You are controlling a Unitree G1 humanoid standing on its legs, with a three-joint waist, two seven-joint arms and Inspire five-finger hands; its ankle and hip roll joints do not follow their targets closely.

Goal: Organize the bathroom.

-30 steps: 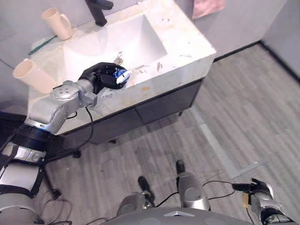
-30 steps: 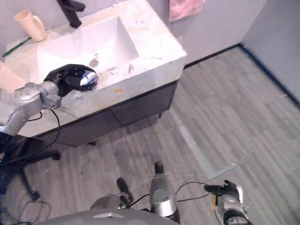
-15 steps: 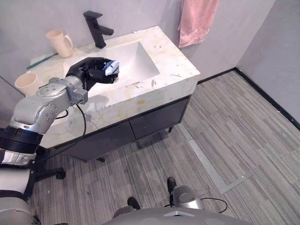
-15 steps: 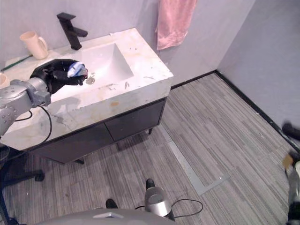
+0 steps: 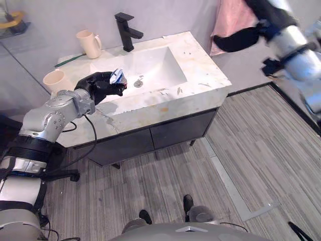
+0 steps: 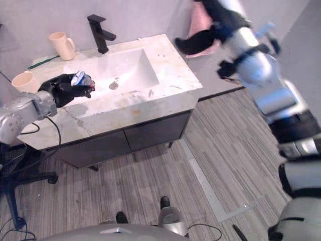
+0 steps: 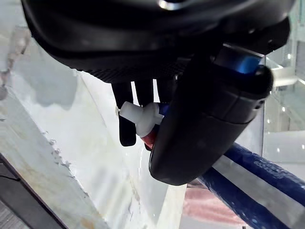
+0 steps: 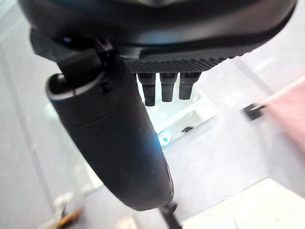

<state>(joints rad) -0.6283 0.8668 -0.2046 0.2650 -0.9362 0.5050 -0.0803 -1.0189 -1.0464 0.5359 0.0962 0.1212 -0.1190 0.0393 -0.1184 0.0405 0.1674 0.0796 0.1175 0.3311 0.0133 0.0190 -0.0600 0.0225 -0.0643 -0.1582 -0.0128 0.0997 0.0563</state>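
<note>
My left hand (image 5: 98,86) is shut on a blue-and-white toothpaste tube (image 5: 118,76) and holds it above the left part of the white sink basin (image 5: 150,68). In the left wrist view the tube's white cap (image 7: 139,114) sticks out between thumb and fingers. My right hand (image 5: 239,39) is raised at the counter's far right end, in front of the pink towel (image 5: 233,15). Its fingers (image 8: 164,88) are straight and hold nothing.
A black faucet (image 5: 126,31) stands behind the basin. One cream mug (image 5: 89,43) stands at the back left, another (image 5: 55,80) at the counter's left edge, with a green toothbrush (image 5: 70,60) between them. Grey plank floor (image 5: 251,150) lies in front of the dark cabinet (image 5: 165,135).
The camera has shifted. My right arm has risen from low by the floor up to the towel. My left hand still holds the tube, now nearer the counter's left side.
</note>
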